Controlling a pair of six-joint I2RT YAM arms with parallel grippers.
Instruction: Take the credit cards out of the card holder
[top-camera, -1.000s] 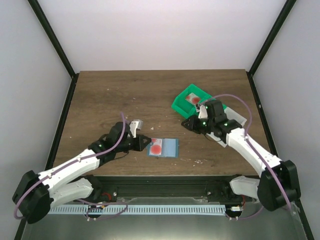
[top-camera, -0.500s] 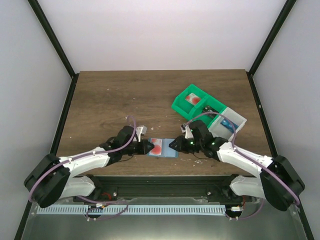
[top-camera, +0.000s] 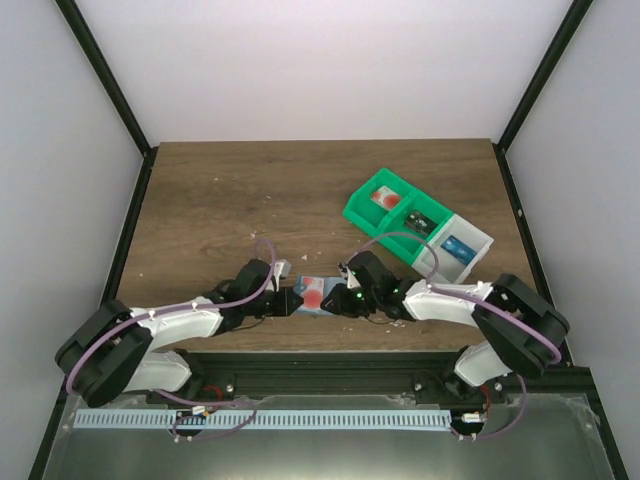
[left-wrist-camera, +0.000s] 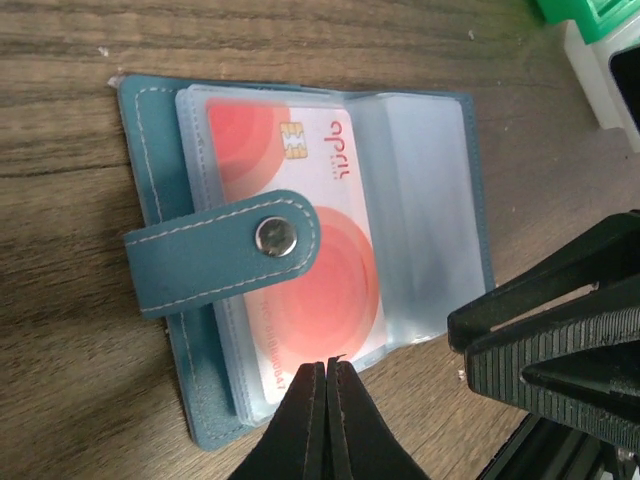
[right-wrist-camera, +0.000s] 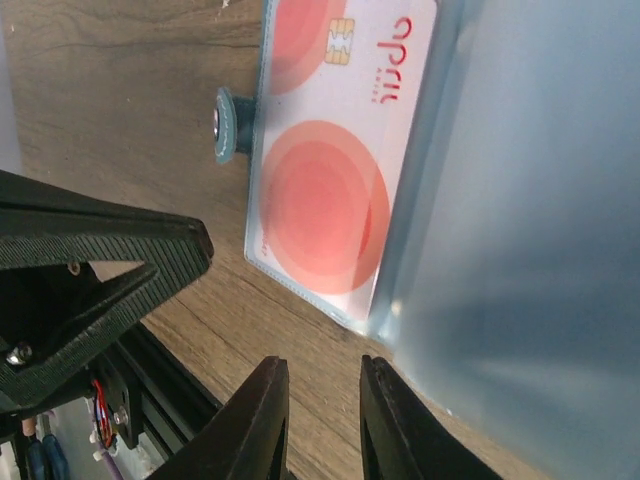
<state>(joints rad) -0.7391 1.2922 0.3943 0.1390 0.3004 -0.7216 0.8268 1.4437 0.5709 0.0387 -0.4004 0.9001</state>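
The right claw (right-wrist-camera: 322, 395) stood with its two fingers parted only a little and nothing between them, just bare table (top-camera: 200, 200) showing in the gap. It was low at the near edge of the card holder (top-camera: 340, 293), on its right half. The left claw (left-wrist-camera: 327, 378) was pinched fully shut on nothing, its tips at the same near edge on the left half. I couldn't tell whether it was actually pressing down.

The card holder lay open and flat between the two claws. A credit card (left-wrist-camera: 300, 225) sat in the clear sleeve on its left half, and the strap (left-wrist-camera: 225, 250) stood up at the holder's left edge.

To my eye the job here was to get a grip on that card's near corner, which lay just beyond the right claw's fingertips. I'd have wanted the left claw bearing on the holder's blue border, not on the card, so the card could slide free. The right claw would need one finger under the corner before closing. Then it should draw straight out, minding the strap.
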